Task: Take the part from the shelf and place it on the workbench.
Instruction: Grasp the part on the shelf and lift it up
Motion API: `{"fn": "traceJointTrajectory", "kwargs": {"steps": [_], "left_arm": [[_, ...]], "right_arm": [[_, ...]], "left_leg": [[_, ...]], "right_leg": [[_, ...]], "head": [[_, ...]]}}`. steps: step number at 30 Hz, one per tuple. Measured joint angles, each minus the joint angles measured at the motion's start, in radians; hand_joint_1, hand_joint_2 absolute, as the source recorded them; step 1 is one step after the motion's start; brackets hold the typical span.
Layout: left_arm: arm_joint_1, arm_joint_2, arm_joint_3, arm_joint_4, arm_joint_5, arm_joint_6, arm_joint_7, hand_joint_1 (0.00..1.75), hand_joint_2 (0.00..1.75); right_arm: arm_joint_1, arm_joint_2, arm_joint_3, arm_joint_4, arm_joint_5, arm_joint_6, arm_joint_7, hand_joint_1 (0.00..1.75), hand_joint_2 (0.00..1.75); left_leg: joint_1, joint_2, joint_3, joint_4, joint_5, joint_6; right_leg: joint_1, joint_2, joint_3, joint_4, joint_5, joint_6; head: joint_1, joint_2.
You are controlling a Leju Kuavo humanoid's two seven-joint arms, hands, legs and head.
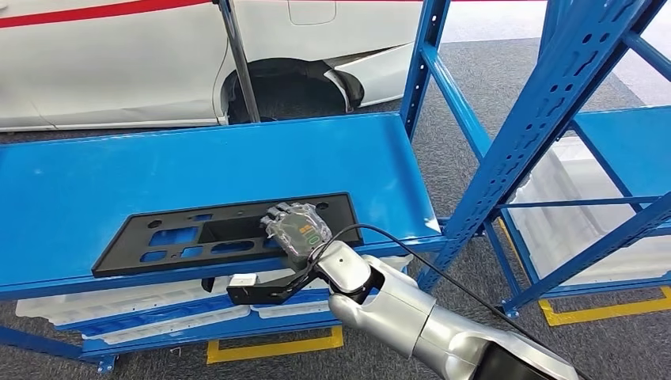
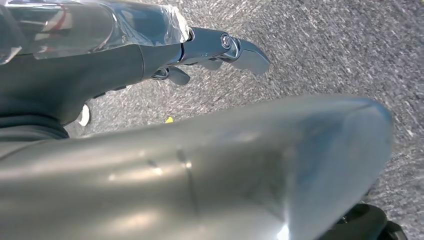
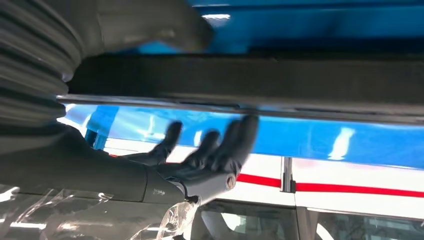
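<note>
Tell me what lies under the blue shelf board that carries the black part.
Under the blue shelf board that carries the black part, white trays sit on a lower level. The board covers most of them, so their contents cannot be seen. The right hand is at the part's near edge.

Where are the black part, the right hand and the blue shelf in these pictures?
black part (image 1: 190, 233), head view, on its flat middle.
right hand (image 1: 297, 226), head view, on its back.
blue shelf (image 1: 158, 170), head view, on its bare top.
</note>
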Motion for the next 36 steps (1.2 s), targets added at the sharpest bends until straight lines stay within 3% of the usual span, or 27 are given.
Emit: {"fn": "traceJointTrajectory", "kwargs": {"steps": [25,29,36], "left_arm": [[0.0,0.0,0.0,0.0,-0.001,0.004,-0.007,0.0,0.0],[-0.001,0.0,0.0,0.0,-0.022,0.024,-0.015,0.0,1.75],[-0.002,0.0,-0.001,0.0,-0.054,0.049,-0.045,0.0,1.75]], "right_arm": [[-0.021,-0.003,0.0,0.001,-0.007,-0.009,0.006,1.75,1.75],[-0.021,-0.005,0.0,0.001,-0.005,-0.021,0.006,1.75,1.75],[-0.018,-0.016,0.0,0.001,0.008,-0.034,0.015,1.75,1.75]], "left_leg": [[0.007,0.001,0.003,-0.001,0.001,-0.001],[0.007,0.001,0.003,-0.001,0.001,-0.001],[0.007,0.001,0.003,-0.001,0.001,-0.001]], "right_leg": [[0.006,0.0,0.002,0.001,0.0,-0.001],[0.006,0.0,0.002,0.001,0.0,-0.001],[0.006,0.0,0.002,0.001,0.0,-0.001]], "head": [[0.0,0.0],[0.0,0.0],[0.0,0.0]]}}
